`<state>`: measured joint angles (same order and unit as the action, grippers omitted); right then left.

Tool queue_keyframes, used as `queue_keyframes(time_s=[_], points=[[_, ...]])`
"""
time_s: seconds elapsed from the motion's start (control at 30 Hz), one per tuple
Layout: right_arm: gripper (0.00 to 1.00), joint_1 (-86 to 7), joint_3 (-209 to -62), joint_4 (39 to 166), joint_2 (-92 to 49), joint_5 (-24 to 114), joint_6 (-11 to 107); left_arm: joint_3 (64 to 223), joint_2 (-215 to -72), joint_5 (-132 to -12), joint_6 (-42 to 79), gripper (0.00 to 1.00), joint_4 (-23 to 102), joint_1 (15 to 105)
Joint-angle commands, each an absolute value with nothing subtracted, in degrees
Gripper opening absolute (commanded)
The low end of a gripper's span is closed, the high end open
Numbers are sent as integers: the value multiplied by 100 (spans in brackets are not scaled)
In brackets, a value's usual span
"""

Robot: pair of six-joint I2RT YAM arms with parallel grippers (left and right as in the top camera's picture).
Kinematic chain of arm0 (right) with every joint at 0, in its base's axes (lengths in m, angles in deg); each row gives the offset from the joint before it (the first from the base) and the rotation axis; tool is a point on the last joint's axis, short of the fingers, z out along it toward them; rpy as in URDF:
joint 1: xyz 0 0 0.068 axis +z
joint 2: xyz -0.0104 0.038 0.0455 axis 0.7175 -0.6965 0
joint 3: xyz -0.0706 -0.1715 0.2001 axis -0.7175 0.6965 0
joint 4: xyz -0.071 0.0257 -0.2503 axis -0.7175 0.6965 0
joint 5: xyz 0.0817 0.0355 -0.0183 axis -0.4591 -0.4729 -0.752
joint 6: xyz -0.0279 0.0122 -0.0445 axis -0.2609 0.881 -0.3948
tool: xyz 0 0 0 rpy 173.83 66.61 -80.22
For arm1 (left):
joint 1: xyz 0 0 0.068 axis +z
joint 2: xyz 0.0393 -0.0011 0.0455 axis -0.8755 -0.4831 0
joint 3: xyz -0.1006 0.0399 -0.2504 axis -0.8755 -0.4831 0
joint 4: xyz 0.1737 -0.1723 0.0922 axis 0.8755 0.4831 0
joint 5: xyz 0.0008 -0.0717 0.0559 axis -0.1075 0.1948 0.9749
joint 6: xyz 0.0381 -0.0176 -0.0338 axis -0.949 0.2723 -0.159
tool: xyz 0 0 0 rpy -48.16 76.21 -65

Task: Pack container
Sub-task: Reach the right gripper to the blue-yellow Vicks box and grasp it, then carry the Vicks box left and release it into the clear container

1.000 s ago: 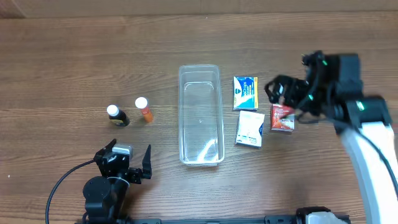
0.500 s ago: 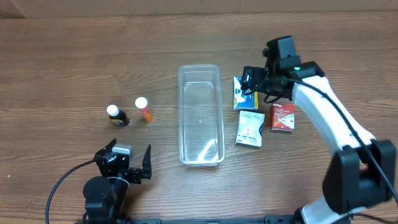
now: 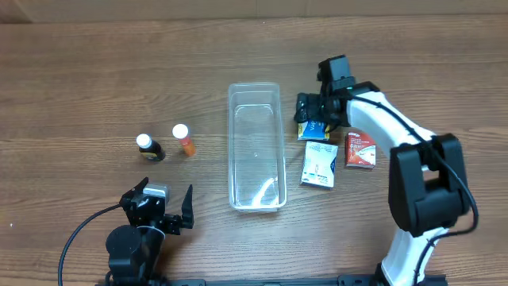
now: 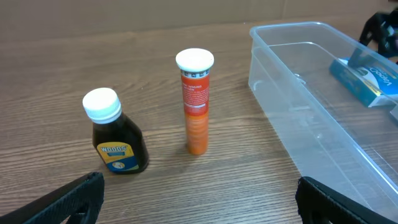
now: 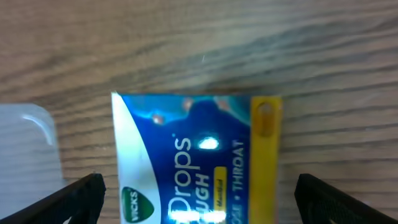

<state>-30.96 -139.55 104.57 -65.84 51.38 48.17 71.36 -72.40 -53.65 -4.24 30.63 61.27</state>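
Container (image 3: 256,159) single, two bottles (image 3: 184,140), three packets (image 3: 319,165) beside it

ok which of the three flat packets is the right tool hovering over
The blue and yellow cough-drop packet, directly under the open right tool, beside the clear plastic container. The white packet and red packet lie clear of it.

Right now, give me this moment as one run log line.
right gripper: open, straddling blue cough-drop packet | left gripper: open, holding nothing | container: empty
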Motion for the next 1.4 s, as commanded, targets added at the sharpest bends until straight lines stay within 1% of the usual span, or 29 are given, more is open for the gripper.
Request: queue_keyframes(time_s=[0.0, 0.2, 0.37, 0.47, 0.53, 0.57, 0.73, 0.87, 0.93, 1.13, 1.27, 1.37], points=[[100, -3047, -14112, 10411, -6895, 5265, 4743, 7115, -7185, -5431, -345, 100, 3039, 6184], [100, -3047, -14119, 10418, -6962, 5300, 4767, 7115, -7185, -5431, -345, 100, 3041, 6184], [81, -3045, -14512, 10981, -6709, 5700, 4765, 7115, -7185, -5431, -345, 100, 3041, 6184], [77, -3037, -14917, 11473, -6501, 5752, 4767, 7115, -7185, -5431, -345, 100, 3041, 6184], [72, -3008, -15194, 11823, -6374, 5752, 4767, 7115, -7185, -5431, -345, 100, 3041, 6184], [70, -2980, -15345, 12009, -6296, 5752, 4767, 7115, -7185, -5431, -345, 100, 3041, 6184], [70, -2643, -16066, 12815, -5784, 5787, 4811, 7115, -7185, -5431, -345, 100, 3041, 6184], [70, -2097, -16333, 13204, -5526, 5661, 5259, 7115, -7185, -5433, -345, 100, 3041, 6184], [68, -1793, -16320, 13257, -5524, 5545, 5475, 7115, -7185, -5431, -345, 100, 3041, 6184], [65, -936, -15994, 12918, -5741, 5663, 6170, 7115, -7185, -5431, -345, 100, 3041, 6184], [64, -755, -15693, 12501, -6003, 5849, 6539, 7115, -7185, -5431, -345, 100, 3041, 6184], [64, -772, -15603, 12234, -6309, 5857, 6564, 7115, -7185, -5431, -345, 100, 3041, 6184]])
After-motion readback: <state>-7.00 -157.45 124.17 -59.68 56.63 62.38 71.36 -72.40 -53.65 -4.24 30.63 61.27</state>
